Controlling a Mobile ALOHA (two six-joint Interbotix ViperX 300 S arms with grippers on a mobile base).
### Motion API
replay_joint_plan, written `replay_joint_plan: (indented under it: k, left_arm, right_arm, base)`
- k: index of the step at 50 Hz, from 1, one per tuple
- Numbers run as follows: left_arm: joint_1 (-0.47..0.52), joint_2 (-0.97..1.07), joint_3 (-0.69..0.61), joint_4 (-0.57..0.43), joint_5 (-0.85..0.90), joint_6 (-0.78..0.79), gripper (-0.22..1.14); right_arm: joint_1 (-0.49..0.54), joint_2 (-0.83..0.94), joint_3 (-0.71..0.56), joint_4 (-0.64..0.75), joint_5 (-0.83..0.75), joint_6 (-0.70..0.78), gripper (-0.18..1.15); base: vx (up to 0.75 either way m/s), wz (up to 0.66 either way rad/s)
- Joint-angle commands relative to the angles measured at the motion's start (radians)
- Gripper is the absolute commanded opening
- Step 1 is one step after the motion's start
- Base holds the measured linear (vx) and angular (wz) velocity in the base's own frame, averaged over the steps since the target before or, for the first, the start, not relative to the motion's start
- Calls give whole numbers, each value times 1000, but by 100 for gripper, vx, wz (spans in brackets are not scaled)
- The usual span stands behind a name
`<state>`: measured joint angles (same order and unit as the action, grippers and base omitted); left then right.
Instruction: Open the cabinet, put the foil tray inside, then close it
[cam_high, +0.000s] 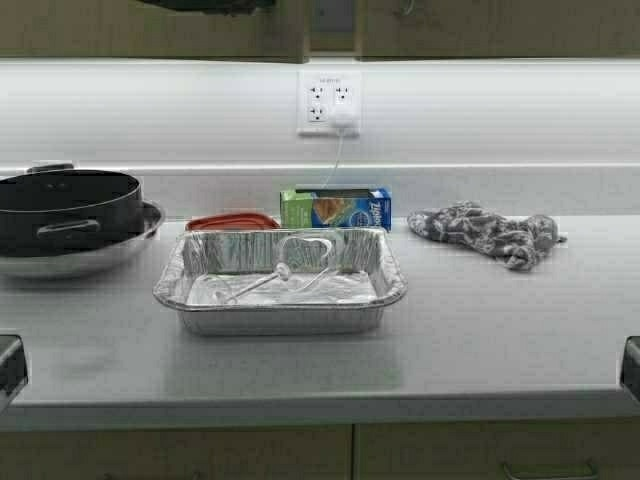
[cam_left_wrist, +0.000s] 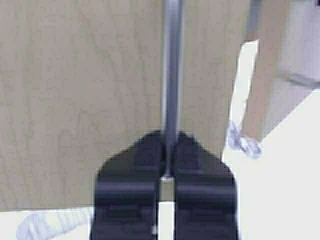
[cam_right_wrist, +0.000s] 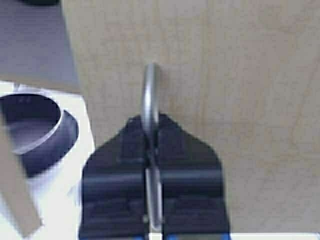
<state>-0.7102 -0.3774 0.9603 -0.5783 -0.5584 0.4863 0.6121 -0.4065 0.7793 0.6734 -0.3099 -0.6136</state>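
The foil tray (cam_high: 280, 285) sits on the counter in the middle, in front of me. The cabinet (cam_high: 120, 30) shows only as the lower edge of its tan doors at the top of the high view. In the left wrist view my left gripper (cam_left_wrist: 167, 145) is shut on the slim metal handle (cam_left_wrist: 171, 65) of one tan door (cam_left_wrist: 75, 100). In the right wrist view my right gripper (cam_right_wrist: 150, 127) is shut on the curved metal handle (cam_right_wrist: 150, 90) of the other door (cam_right_wrist: 240, 100). Both grippers are far above the tray.
A black pot (cam_high: 65, 210) stands in a steel bowl (cam_high: 100, 252) at the left. Behind the tray lie a red lid (cam_high: 232, 221) and a green-blue box (cam_high: 335, 208). A grey cloth (cam_high: 485, 232) lies at the right. A wall outlet (cam_high: 329, 102) is above.
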Motion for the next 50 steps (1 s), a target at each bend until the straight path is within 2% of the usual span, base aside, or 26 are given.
replay_joint_plan:
  k: [1, 8, 16, 20, 22, 25, 29, 30, 32, 33, 34, 38, 41, 45, 50]
  left_arm:
    - [224, -161, -3, 72, 163, -9, 4]
    - [319, -256, 5, 112, 275, -11, 4]
    - [376, -272, 6, 120, 304, -15, 4]
    - [393, -256, 6, 121, 272, -8, 7]
    - [394, -249, 6, 124, 264, -15, 12]
    - [394, -244, 8, 124, 275, -17, 29]
    - [394, -245, 9, 126, 287, -18, 66]
    - [394, -245, 12, 126, 293, -20, 82]
    - [394, -249, 17, 126, 295, -23, 97]
    - [394, -250, 20, 126, 301, -26, 107]
    - [394, -252, 23, 126, 304, -26, 111]
    - [394, -273, 34, 126, 319, -29, 103]
    - [394, -295, 38, 126, 327, -28, 96]
    - [394, -318, 44, 126, 337, -23, 97]
    - [391, -328, 32, 126, 405, -29, 97]
  right_arm:
    - [-114, -95, 37, -34, 38, 3, 8]
    - [-201, -115, 51, -57, 86, 5, 8]
    - [-296, -92, 29, -98, 133, 8, 7]
    - [-307, -72, 3, -107, 163, 15, 15]
    - [-310, -66, -9, -120, 212, 15, 26]
    - [-327, -67, -17, -150, 295, 15, 51]
    - [-357, -77, -15, -183, 364, 25, 91]
    - [-365, -80, -15, -186, 371, 29, 101]
    - [-379, -91, -6, -186, 380, 38, 111]
    - [-385, -101, 0, -186, 382, 46, 111]
    - [-391, -112, 6, -187, 387, 52, 110]
    - [-419, -175, 28, -193, 402, 74, 100]
    - [-443, -229, 52, -206, 428, 78, 100]
    - [-488, -293, 66, -227, 495, 84, 101]
    - [-494, -347, 63, -233, 624, 100, 101]
  base:
    - [-15, -6]
    - [-18, -9]
    - [-20, -4]
    - [-19, 1]
    - [-18, 0]
    - [-18, -3]
    - [-17, -1]
    - [-17, 1]
    - [-16, 0]
    - [-16, 0]
    - [-16, 1]
    - [-17, 2]
    - [-19, 5]
    - [-18, 9]
    - [-14, 5]
